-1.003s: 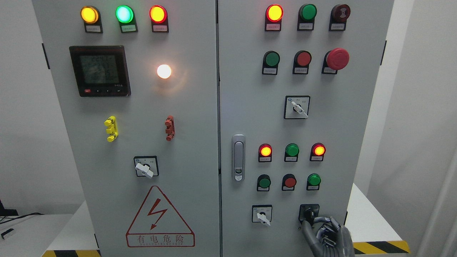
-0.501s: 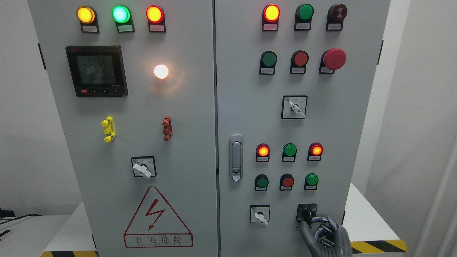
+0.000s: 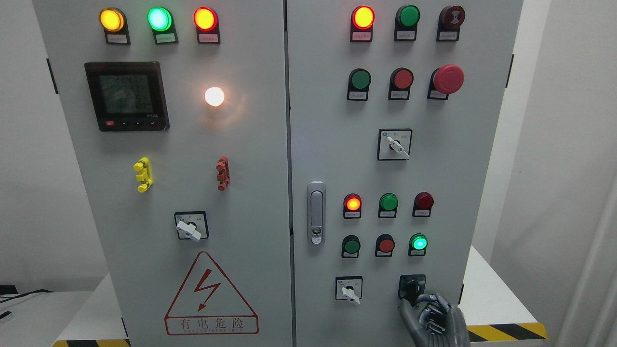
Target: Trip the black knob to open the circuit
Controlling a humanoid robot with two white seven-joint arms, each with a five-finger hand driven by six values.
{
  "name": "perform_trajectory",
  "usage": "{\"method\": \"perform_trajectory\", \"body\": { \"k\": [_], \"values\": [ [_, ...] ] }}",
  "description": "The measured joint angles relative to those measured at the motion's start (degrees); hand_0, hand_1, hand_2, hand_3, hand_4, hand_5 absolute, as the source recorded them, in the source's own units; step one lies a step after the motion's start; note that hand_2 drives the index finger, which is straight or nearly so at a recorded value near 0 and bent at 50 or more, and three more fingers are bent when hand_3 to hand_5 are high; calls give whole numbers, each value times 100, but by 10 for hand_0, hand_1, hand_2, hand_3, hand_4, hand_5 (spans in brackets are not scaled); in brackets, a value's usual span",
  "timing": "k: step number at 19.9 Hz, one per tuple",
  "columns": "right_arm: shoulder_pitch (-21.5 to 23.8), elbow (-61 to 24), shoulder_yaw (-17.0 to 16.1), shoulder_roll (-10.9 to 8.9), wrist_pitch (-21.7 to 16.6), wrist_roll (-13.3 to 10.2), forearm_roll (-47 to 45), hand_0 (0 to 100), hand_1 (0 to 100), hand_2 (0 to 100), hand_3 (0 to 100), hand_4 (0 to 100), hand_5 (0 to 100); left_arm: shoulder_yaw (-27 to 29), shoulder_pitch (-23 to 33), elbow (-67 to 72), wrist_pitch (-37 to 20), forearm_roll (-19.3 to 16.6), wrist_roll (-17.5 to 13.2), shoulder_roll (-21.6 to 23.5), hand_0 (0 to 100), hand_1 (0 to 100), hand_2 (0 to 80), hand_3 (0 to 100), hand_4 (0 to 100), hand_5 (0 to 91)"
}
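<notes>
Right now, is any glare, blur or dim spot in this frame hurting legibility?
Head view: evenly lit; the white lamp blooms, casting a glow on the grey door; meter screen dim, digits unreadable; button labels too small to read; right hand at the black knob sharp, cropped by the bottom edge.
</notes>
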Motion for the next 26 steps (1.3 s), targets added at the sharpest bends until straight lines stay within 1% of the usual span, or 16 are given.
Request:
{"method": "perform_trajectory", "body": {
  "k": [11, 19, 26],
  "values": [
    [-5, -6, 61, 23, 1, -81, 0, 313, 699, 538, 930, 939, 999, 0, 0, 2, 0, 0, 0, 0, 120, 389, 0, 0, 0, 0],
    [-9, -10, 76, 30, 1, -85, 2, 313, 696, 538, 931, 939, 999, 0, 0, 1, 0, 0, 0, 0, 120, 389, 0, 0, 0, 0],
    [-9, -12, 26, 34, 1, -97, 7, 317, 691, 535, 932, 936, 999, 0, 0, -1, 0, 0, 0, 0, 120, 389, 0, 0, 0, 0]
  ]
}}
